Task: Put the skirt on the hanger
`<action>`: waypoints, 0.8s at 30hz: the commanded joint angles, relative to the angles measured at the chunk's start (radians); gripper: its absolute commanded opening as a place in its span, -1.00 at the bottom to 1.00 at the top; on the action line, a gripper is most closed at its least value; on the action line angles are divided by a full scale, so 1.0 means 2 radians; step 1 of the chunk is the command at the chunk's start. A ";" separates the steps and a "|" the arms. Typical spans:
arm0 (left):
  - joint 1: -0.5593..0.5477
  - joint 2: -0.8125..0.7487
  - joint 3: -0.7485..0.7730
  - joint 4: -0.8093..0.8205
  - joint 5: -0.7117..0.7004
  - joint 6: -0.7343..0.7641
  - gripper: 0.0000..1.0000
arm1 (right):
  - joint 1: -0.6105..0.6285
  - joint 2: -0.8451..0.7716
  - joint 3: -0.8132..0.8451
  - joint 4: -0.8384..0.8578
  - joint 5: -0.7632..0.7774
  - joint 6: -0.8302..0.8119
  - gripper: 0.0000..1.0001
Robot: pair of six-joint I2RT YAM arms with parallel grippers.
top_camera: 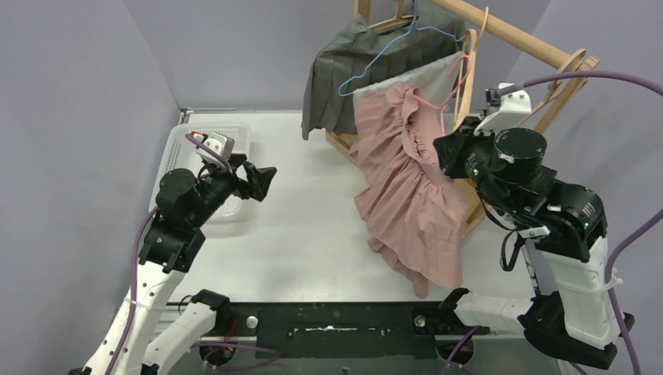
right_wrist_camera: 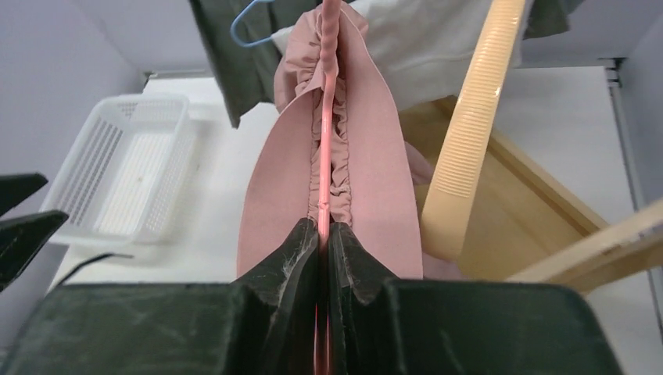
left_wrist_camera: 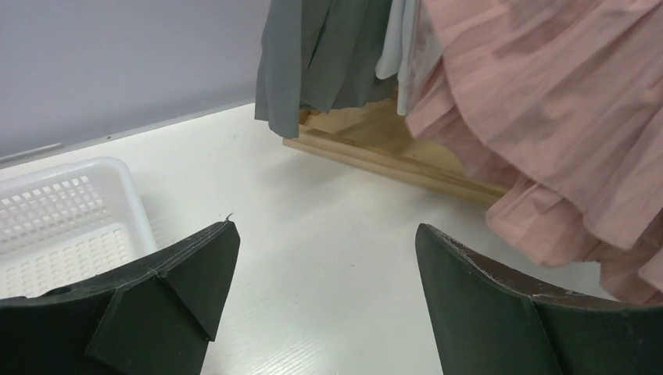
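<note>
A pink pleated skirt [top_camera: 406, 187] hangs from a thin pink wire hanger [top_camera: 438, 105] in front of the wooden rack, its hem hanging clear above the table. In the right wrist view the skirt's gathered waistband [right_wrist_camera: 375, 156] runs along the hanger wire [right_wrist_camera: 324, 117]. My right gripper [right_wrist_camera: 323, 230] is shut on that wire, just below the waistband. My left gripper [top_camera: 266, 181] is at the left of the table, open and holding nothing. In its own view its gripper [left_wrist_camera: 327, 230] stands over bare table, with the skirt [left_wrist_camera: 547, 117] to its right.
A white perforated basket [top_camera: 234, 137] sits under the left arm. The wooden rack [top_camera: 508, 31] at the back right carries a grey skirt [top_camera: 344, 70] on a blue wire hanger, a pale grey garment [top_camera: 414, 78] and beige plastic hangers [right_wrist_camera: 469, 141].
</note>
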 commanded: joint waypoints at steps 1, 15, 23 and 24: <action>0.003 0.001 -0.002 0.018 -0.018 0.009 0.69 | 0.001 0.009 0.040 -0.016 0.129 0.043 -1.00; 0.003 0.010 -0.015 0.023 -0.020 0.019 0.69 | -0.011 0.128 0.090 0.084 0.204 -0.028 -1.00; 0.003 0.011 -0.014 0.011 -0.019 0.032 0.69 | -0.048 0.212 0.114 0.142 0.270 -0.014 -1.00; 0.003 0.011 -0.014 0.009 -0.019 0.034 0.69 | -0.053 0.219 0.116 0.150 0.282 -0.011 -1.00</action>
